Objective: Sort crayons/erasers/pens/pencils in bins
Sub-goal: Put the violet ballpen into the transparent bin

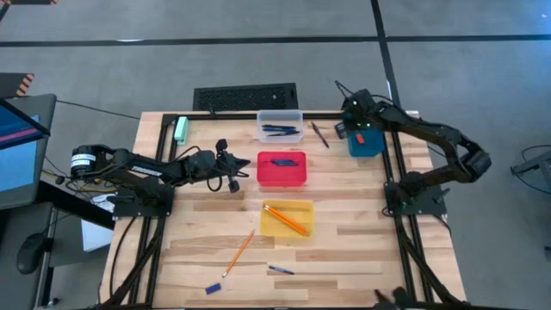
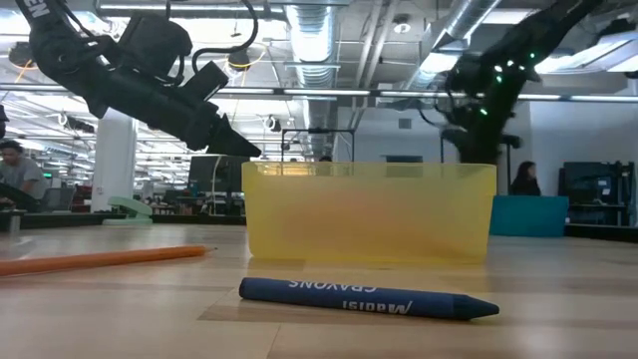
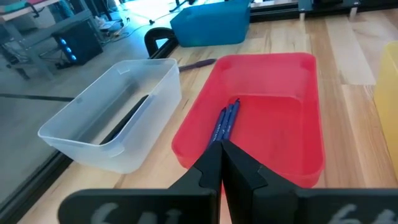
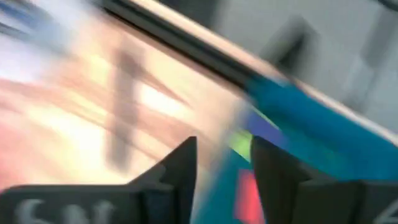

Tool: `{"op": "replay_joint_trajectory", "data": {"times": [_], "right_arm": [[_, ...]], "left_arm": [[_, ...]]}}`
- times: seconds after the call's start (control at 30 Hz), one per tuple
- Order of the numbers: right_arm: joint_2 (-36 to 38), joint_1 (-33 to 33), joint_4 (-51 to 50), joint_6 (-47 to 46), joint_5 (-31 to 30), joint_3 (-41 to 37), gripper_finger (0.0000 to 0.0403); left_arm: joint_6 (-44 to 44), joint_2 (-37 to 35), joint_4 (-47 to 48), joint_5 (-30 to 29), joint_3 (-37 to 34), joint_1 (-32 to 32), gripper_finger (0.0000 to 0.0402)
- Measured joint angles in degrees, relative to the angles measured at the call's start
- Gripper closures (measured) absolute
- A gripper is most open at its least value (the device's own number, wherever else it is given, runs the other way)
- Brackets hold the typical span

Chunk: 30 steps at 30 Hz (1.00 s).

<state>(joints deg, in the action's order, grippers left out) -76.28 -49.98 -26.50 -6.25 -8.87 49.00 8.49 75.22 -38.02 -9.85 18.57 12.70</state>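
My left gripper [image 1: 238,164] is shut and hovers just left of the red bin [image 1: 281,169], touching nothing. Three blue crayons [image 3: 225,121] lie in that bin. The clear bin [image 1: 280,126] holds dark pens [image 3: 127,118]. Two orange pencils [image 1: 286,219] lie in the yellow bin [image 1: 303,209]. My right gripper [image 1: 355,127] is open above the blue bin [image 1: 368,144]. Its blurred wrist view shows a yellow-green eraser [image 4: 240,143] and an orange-red eraser [image 4: 249,191] beyond the fingers. A pen [image 1: 320,135], a pencil [image 1: 239,252], a blue eraser and a crayon [image 1: 213,287] lie flat on the table.
A pale green block [image 1: 181,129] lies near the table's far left corner. A black grille [image 1: 245,96] sits beyond the far edge. Black frame rails [image 1: 400,172] run along both sides. Bare wood [image 1: 353,250] lies toward the near right. A person [image 2: 523,178] stands in the room behind.
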Motion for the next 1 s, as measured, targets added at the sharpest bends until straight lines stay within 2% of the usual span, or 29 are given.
{"op": "replay_joint_trajectory", "data": {"times": [0.13, 0.23, 0.3, 0.43, 0.77, 1.0], "right_arm": [[-1.51, 3.21, 8.04, 0.34, 9.42, 0.1, 0.0317], [-5.2, 5.0, 9.08, 0.06, 10.41, 0.09, 0.0354], [-7.91, 5.9, 9.38, -0.73, 10.33, 0.06, 0.036], [-12.45, 7.91, 11.08, -1.71, 8.89, 0.06, 0.0338], [-18.27, 8.75, 12.52, -4.7, 8.18, 0.03, 0.0241], [-19.62, 8.66, 13.29, -5.24, 4.55, 0.01, 0.0224]], "left_arm": [[-0.79, 0.0, 0.0, 0.0, 0.0, 0.57, 0.0401], [-1.27, -0.01, 0.02, 0.05, 0.0, 0.69, 0.0401], [-1.27, -0.02, 0.02, 0.13, 0.0, 0.66, 0.0401], [-1.22, 0.0, 0.02, 0.11, 0.0, 0.66, 0.0401], [-1.75, 0.0, 0.98, 0.13, 0.0, 0.69, 0.0401], [-1.64, 0.0, 0.98, 0.13, 0.0, 0.69, 0.0401]]}}
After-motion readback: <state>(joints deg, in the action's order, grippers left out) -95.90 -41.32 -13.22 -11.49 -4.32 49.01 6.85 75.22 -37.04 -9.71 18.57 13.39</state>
